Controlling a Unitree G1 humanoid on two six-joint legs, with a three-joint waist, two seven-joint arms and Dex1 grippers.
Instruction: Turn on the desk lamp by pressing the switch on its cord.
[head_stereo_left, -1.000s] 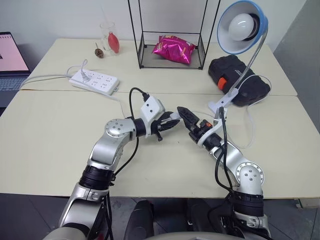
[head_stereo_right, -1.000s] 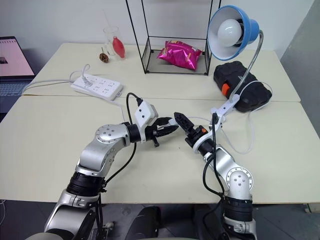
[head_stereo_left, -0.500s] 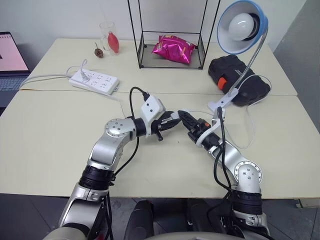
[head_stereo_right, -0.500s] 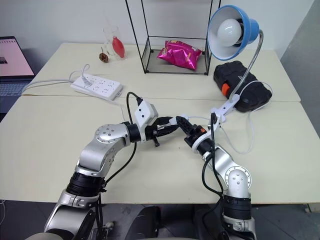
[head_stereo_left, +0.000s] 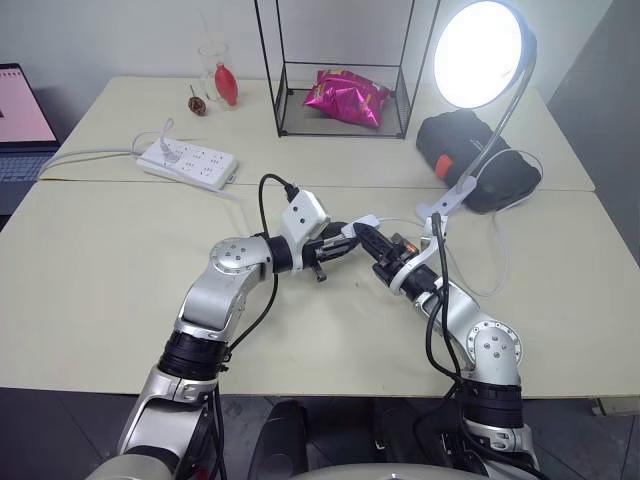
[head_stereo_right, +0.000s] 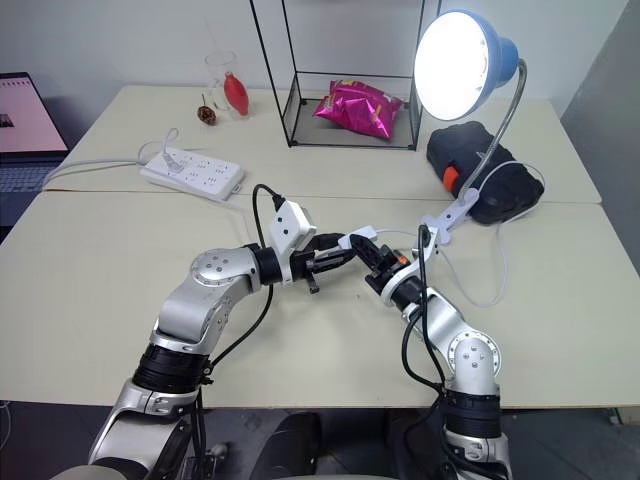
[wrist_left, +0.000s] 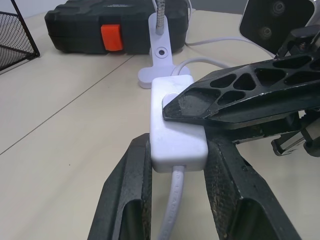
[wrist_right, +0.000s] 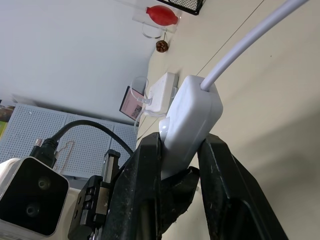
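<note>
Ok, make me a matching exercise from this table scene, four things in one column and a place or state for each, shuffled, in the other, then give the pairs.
Things:
1. lamp
2. switch
3. snack bag
4. power strip

Places or states:
A. inside the wire frame
B. lit, shining white
C. pinched between both grippers, left gripper and right gripper
D. flat on the far table, plug in it

Pairs: 1-B, 2-C, 3-A, 4-D

The beige table (head_stereo_left: 90, 270) bears a power strip (head_stereo_left: 188, 163), black case (head_stereo_left: 478, 155) and wire rack (head_stereo_left: 340, 125).
</note>
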